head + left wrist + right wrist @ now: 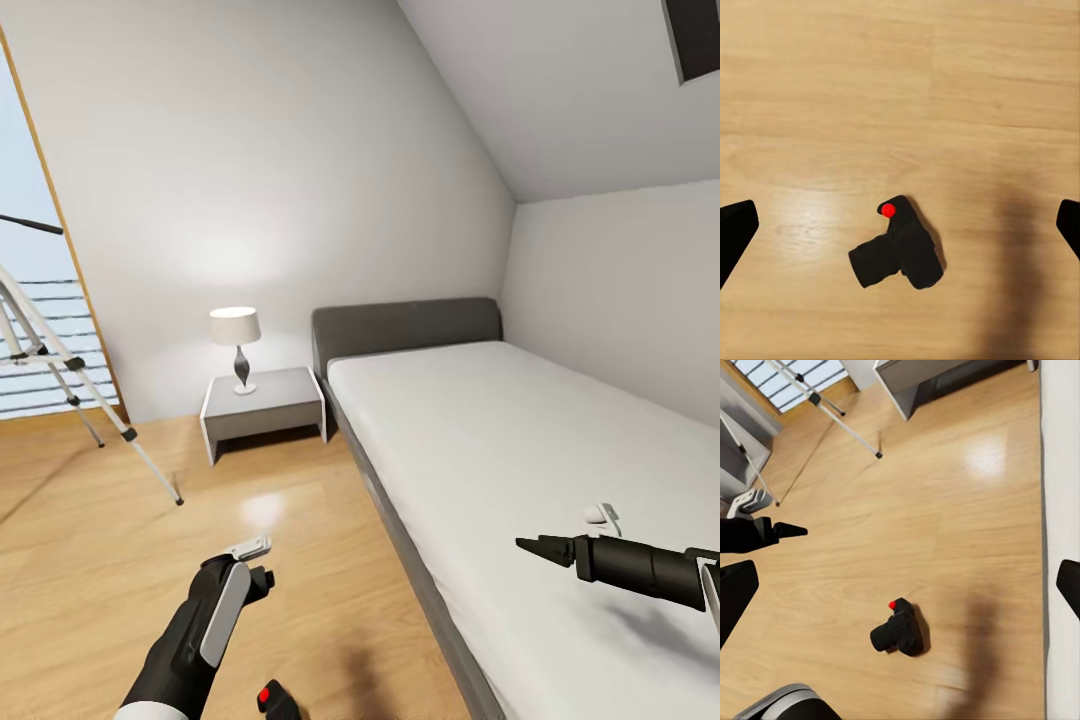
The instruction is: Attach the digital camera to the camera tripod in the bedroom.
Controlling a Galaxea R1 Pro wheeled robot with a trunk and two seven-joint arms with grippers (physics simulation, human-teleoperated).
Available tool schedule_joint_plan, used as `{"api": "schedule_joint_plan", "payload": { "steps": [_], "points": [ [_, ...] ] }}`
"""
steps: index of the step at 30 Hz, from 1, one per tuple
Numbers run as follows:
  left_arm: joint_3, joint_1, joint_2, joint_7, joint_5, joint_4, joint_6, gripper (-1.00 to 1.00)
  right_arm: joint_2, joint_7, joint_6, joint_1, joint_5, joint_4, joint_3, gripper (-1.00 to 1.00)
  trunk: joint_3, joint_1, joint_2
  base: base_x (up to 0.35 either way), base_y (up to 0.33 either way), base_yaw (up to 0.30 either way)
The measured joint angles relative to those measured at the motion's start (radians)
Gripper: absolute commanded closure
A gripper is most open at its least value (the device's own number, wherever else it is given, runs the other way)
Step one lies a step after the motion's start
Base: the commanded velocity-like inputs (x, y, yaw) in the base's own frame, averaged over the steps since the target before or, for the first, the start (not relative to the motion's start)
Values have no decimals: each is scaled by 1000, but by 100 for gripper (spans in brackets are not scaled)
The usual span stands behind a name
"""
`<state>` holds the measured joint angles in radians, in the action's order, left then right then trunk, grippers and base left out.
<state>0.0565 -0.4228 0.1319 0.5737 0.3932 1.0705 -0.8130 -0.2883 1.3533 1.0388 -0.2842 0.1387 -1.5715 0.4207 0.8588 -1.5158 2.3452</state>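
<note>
**Camera on floor, both grippers empty**

Small black boxy digital camera [898, 257] w/ red button on top lies on light wood floor [90, 570], lens sideways, beside grey bed w/ white mattress [520, 450]. Left gripper [900, 225] hangs above it, fingertips spread wide either side, nothing held, no contact. Right gripper [900, 585] also wide open, empty, camera well below it; right arm extends over mattress. Silver-legged camera tripod [60, 370] stands by window, well apart from camera. Grey nightstand [265, 408] w/ white lamp [236, 345] at bed head.

Digital camera [272, 697] and camera tripod [60, 370] cropped by frame edges
</note>
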Motion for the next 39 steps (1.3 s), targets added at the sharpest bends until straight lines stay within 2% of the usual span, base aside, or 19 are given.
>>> {"api": "schedule_joint_plan", "payload": {
  "steps": [22,29,31,34,35,39],
  "points": [
    [3,0,2,2,0,-4,1,-100,0,0,0,0,0,0,-3,-100,69,-84,154,0,0,0],
    [2,0,5,1,1,-4,2,-100,-3,-2,0,-5,1,0,2,-100,96,-88,156,0,0,0],
    [2,0,6,1,1,-4,2,-100,-6,-5,0,-24,1,0,0,-100,104,-89,156,0,0,0],
    [2,0,6,1,1,-3,2,-100,-7,-14,0,-94,6,2,-11,-100,115,-90,157,0,0,0],
    [2,0,6,1,1,-3,2,-100,-7,-14,0,-95,7,2,-11,-100,119,-90,157,0,0,0],
    [2,0,7,1,1,-3,2,-100,-5,-34,1,-229,20,5,-61,-100,135,-92,158,0,0,0]
  ]
}}
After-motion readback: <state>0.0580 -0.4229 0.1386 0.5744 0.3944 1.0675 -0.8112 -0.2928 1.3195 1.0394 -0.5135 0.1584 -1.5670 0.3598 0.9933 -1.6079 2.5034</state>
